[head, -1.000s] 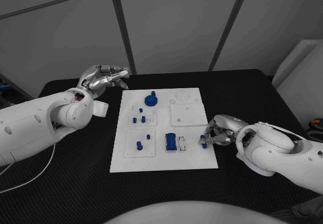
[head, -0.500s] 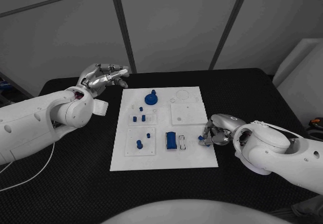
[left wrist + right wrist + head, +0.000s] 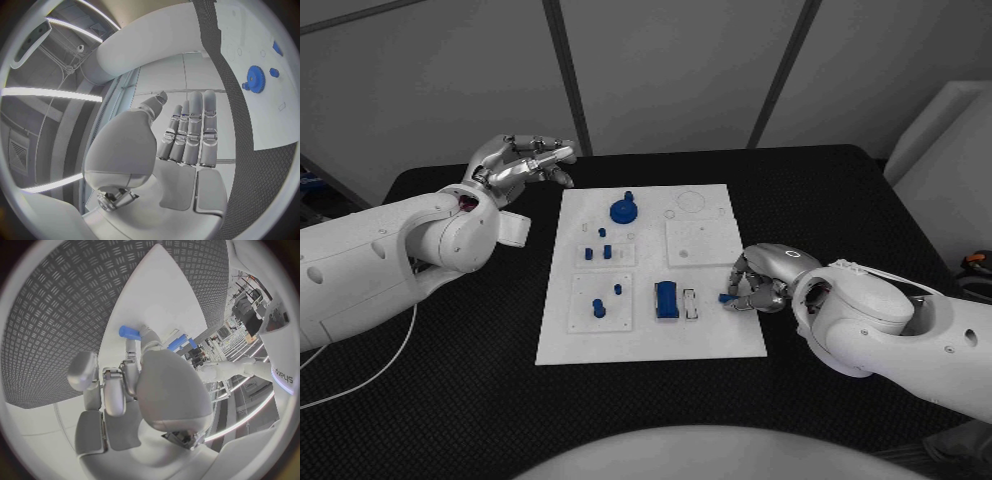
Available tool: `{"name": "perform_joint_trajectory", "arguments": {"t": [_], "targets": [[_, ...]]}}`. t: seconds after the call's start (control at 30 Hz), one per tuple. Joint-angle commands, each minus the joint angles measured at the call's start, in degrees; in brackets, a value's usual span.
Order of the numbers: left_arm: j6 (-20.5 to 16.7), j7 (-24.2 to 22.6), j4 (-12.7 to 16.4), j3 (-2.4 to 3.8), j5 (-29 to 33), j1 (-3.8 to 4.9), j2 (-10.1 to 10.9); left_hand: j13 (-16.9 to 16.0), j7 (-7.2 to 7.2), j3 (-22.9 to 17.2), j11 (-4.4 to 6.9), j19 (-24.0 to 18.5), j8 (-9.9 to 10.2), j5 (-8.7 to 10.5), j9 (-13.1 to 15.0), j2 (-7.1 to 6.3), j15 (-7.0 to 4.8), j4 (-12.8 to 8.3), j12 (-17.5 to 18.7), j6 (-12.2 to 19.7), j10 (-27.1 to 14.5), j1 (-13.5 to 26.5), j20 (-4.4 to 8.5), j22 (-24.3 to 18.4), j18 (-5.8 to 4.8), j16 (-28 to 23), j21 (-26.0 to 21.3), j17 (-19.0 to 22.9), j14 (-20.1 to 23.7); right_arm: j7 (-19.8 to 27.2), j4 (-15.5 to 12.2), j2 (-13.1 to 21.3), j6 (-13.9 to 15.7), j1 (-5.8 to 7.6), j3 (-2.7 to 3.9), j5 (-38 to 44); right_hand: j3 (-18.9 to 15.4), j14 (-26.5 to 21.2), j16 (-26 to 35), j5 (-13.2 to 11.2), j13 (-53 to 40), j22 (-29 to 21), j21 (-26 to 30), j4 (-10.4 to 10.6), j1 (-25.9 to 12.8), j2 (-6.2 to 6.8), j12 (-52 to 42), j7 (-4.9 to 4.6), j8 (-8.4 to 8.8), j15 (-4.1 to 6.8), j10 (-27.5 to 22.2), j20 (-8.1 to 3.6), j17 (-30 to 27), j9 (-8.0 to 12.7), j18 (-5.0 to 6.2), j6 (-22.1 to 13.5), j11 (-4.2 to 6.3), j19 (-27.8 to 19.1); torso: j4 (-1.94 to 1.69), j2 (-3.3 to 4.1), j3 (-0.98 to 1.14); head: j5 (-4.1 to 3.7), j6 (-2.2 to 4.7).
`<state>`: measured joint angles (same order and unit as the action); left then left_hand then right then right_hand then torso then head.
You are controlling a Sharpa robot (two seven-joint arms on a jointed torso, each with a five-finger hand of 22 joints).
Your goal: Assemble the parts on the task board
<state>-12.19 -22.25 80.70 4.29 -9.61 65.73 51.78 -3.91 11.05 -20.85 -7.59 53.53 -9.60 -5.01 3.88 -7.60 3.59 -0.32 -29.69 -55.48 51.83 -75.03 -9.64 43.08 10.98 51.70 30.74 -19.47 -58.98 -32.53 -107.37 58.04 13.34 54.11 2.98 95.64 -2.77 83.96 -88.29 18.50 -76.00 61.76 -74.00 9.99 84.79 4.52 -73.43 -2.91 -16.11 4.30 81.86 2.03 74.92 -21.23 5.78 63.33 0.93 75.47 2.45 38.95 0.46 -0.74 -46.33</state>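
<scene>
1. Head view showed the black surface (image 3: 459, 400) carrying the white task board (image 3: 718, 345).
2. Right robot hand (image 3: 754, 285) had carried a small blue part (image 3: 727, 297) inward from the board's right edge within the last second, nearer the blue block (image 3: 666, 300); I judged insertion close.
3. It pinched that part.
4. Left robot hand (image 3: 524, 162) hovered spread, empty, beyond the board's far-left corner.

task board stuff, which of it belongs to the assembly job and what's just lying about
Job:
- task board
- small blue part pinched in the right robot hand
- blue gear-like part
- blue block
- small blue pegs

Lying about:
- black table
- left robot hand, held up off the board, holding nothing
</scene>
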Motion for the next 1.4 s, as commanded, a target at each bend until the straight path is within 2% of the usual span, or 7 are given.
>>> {"name": "perform_joint_trajectory", "arguments": {"t": [0.03, 0.2, 0.37, 0.7, 1.03, 1.33, 1.4], "targets": [[0.53, -0.70, 0.12, 0.04, 0.10, 0.07, 0.03, 0.09, -0.01, 0.28, 0.02, 0.27, -0.20, -0.09, -0.02, 0.24, 0.03, 0.08, -0.36, 0.36, -0.50, -0.23, -0.04, -0.05, -0.55, 0.25, -0.04, 0.05, 0.28, -2.05, 0.07, -0.06, 0.82, -0.40, -0.37, 0.57, 2.13, 5.24, 0.06, 1.95, 0.16, 0.51, -0.26, 0.05, 2.95, -2.04, -0.48, 0.14, -0.10, 0.59, 0.15, -0.43, 11.68, -0.13, -0.22, 0.71, 0.63, 0.41, -0.04, -0.01, 0.02, 0.04, -0.05], [0.48, -0.69, 0.14, 0.04, 0.10, 0.06, 0.04, 0.09, -0.01, 0.28, 0.02, 0.27, -0.20, -0.09, -0.02, 0.24, 0.03, 0.08, -0.36, 0.36, -0.50, -0.23, -0.04, -0.05, -0.55, 0.25, -0.04, 0.05, 0.28, -2.24, -0.66, 0.10, 3.52, -0.40, -0.36, -3.32, 6.08, 5.35, -0.17, 6.57, -0.20, 1.20, -0.67, 1.54, 1.22, -0.28, -0.71, 0.42, 0.05, 0.77, 0.52, -0.63, 12.14, -0.36, -0.34, 1.02, 0.88, 0.77, -0.09, -0.03, 0.01, 0.11, -0.05], [0.43, -0.68, 0.16, 0.04, 0.10, 0.06, 0.06, 0.09, -0.01, 0.28, 0.02, 0.27, -0.20, -0.09, -0.02, 0.24, 0.03, 0.08, -0.36, 0.36, -0.50, -0.23, -0.04, -0.05, -0.55, 0.25, -0.04, 0.05, 0.28, -0.91, -1.45, 0.12, 8.15, -0.39, -0.35, -7.77, 10.18, 5.52, -0.55, 10.40, -0.71, 2.27, -1.31, 2.42, -0.09, 1.59, -1.14, 0.62, -0.41, 0.95, 1.04, -0.80, 12.84, -1.18, -0.52, 1.17, 0.99, 1.32, -0.06, 0.02, 0.02, 0.19, 0.03], [0.43, -0.64, 0.24, 0.04, 0.10, 0.06, 0.05, 0.09, -0.01, 0.28, 0.02, 0.27, -0.20, -0.09, -0.02, 0.24, 0.03, 0.08, -0.36, 0.36, -0.50, -0.23, -0.04, -0.05, -0.55, 0.25, -0.04, 0.05, 0.28, 0.43, -2.08, -1.11, 12.76, -0.37, -0.33, -13.80, 13.56, 5.54, -0.61, 11.68, -0.79, 2.53, -1.43, 3.68, -2.71, 3.53, -1.03, 0.63, -0.76, 0.96, 1.24, -0.80, 12.97, -2.11, -0.56, 0.82, 1.00, 1.39, -0.04, 0.03, 0.02, 0.40, 0.02], [0.48, -0.63, 0.25, 0.04, 0.10, 0.06, 0.00, 0.09, -0.01, 0.28, 0.02, 0.27, -0.20, -0.09, -0.02, 0.24, 0.03, 0.08, -0.36, 0.36, -0.50, -0.23, -0.04, -0.05, -0.55, 0.25, -0.04, 0.05, 0.28, 0.69, -1.60, -2.93, 13.37, -0.36, -0.32, -16.67, 14.43, 5.59, -0.70, 11.48, -0.94, 2.65, -1.49, 4.40, -4.18, 4.25, -1.15, 0.73, -0.97, 0.99, 1.40, -0.81, 13.15, -2.49, -0.57, 0.94, 1.06, 1.45, 0.01, 0.03, 0.01, 0.48, -0.07], [0.50, -0.59, 0.27, 0.04, 0.10, 0.06, -0.02, 0.09, 0.00, 0.31, 0.02, 0.32, -0.24, -0.10, -0.03, 0.34, 0.03, 0.05, -0.42, 0.41, -0.54, -0.36, -0.03, -0.11, -0.54, 0.31, -0.09, 0.13, 0.31, -0.51, -0.41, -4.50, 8.83, -0.35, -0.33, -17.92, 14.82, 5.56, -0.65, 10.19, -0.92, 2.43, -1.32, 5.65, -6.61, 5.05, -1.03, 0.81, -1.22, 1.02, 1.45, -0.83, 13.05, -2.93, -0.52, 1.18, 1.11, 1.31, -0.04, 0.03, -0.04, 0.43, -0.25], [0.52, -0.58, 0.26, 0.04, 0.10, 0.06, -0.03, 0.09, 0.00, 0.31, 0.02, 0.32, -0.24, -0.10, -0.03, 0.34, 0.03, 0.05, -0.42, 0.41, -0.54, -0.36, -0.03, -0.11, -0.54, 0.31, -0.09, 0.13, 0.31, -0.76, -0.18, -4.87, 8.13, -0.35, -0.33, -18.07, 14.53, 5.56, -0.64, 11.73, -0.98, 2.45, -1.30, 5.92, -7.57, 5.34, -1.07, 0.92, -1.46, 1.09, 1.53, -0.86, 13.05, -3.19, -0.53, 1.43, 1.18, 1.31, -0.02, 0.03, 0.03, 0.50, -0.27]]}}
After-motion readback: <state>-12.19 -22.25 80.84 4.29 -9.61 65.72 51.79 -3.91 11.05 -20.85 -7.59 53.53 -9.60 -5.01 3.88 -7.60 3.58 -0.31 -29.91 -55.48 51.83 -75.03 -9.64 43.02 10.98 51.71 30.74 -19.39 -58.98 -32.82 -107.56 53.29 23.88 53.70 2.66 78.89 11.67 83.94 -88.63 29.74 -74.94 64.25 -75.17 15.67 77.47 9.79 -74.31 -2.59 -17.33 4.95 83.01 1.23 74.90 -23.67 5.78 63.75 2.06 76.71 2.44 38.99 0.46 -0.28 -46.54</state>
